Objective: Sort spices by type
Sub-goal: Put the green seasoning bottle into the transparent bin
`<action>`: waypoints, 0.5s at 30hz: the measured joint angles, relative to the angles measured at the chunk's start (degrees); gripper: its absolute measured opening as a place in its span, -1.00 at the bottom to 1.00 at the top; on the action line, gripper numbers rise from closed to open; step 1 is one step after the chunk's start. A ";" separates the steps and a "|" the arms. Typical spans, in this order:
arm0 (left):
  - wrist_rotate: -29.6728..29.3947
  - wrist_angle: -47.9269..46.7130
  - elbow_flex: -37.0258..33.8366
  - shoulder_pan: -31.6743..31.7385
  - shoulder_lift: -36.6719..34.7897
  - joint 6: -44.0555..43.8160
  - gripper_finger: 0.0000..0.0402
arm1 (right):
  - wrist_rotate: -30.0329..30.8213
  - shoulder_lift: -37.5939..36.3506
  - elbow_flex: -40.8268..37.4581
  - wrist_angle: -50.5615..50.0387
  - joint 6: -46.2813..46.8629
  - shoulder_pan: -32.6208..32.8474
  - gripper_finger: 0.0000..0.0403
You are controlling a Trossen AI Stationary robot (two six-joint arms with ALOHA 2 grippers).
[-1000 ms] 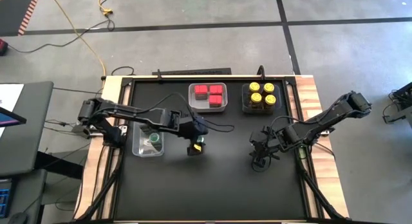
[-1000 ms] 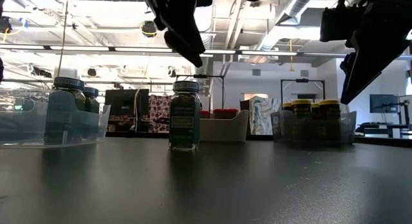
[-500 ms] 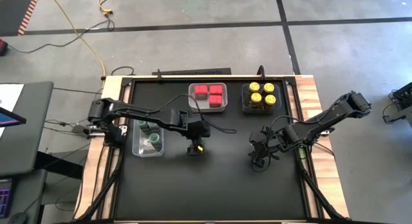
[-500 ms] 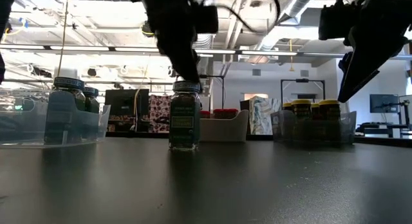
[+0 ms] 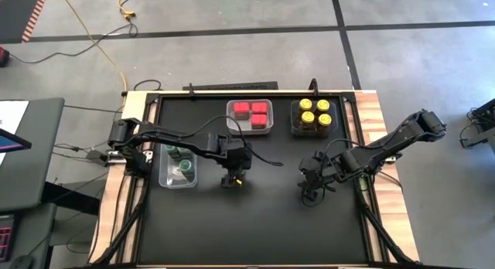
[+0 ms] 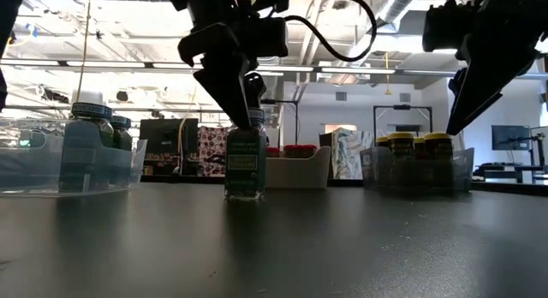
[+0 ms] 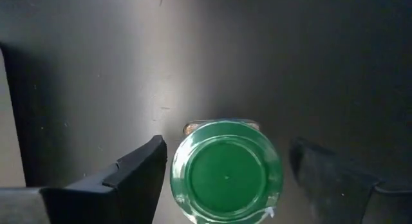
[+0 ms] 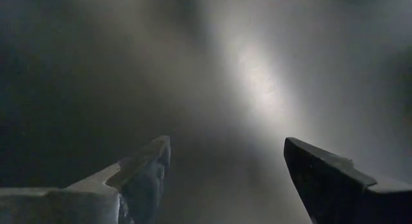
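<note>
The left gripper (image 7: 225,172) points down at a slant over the lone green-lidded jar (image 7: 226,171), fingers spread either side, one nearly touching (lid hidden from overhead). The right gripper (image 8: 222,172) hangs open above bare table (image 8: 257,69).

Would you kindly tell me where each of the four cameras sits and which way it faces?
High view: overhead, straight down on the table; both arms show.
Low view: table height, level toward the room; left gripper straddles the green-lidded jar.
Left wrist view: looks down between its fingers at the jar's lid.
Right wrist view: open right gripper over bare table.
</note>
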 joint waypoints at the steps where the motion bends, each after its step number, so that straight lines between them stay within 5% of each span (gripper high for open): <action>1: 0.06 0.00 -0.01 0.10 0.00 0.32 0.52 | 0.60 0.00 0.00 0.00 -0.03 0.00 0.64; 15: 1.02 0.61 0.24 0.20 4.57 -3.78 0.48 | 1.09 0.00 -0.02 0.22 -0.01 0.00 0.64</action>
